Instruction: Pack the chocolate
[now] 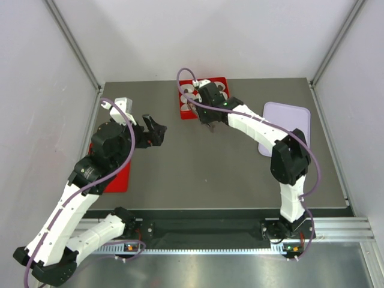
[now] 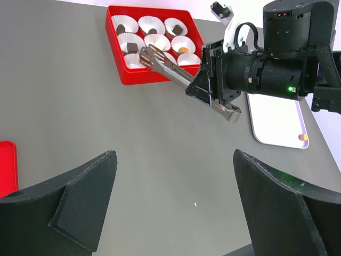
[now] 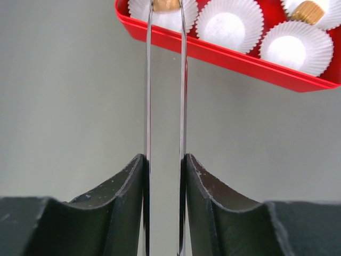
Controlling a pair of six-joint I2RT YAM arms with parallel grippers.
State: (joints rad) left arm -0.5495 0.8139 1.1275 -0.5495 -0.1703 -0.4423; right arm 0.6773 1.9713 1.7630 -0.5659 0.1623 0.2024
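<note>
1. A red tray [image 2: 123, 74] holds white paper cups [image 2: 151, 24], several containing chocolate [image 2: 131, 47].
2. The right claw [image 2: 209, 88] grips tongs [image 2: 170, 68], tips above the tray's cups.
3. The left claw [image 2: 173, 160] gapes wide, well apart from the tray.

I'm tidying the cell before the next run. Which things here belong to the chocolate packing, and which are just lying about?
In use: right gripper, tongs, chocolates, cups, red box, pale tray.
Lying about: flat red tray by the left arm; left gripper, open, holding nothing.
</note>
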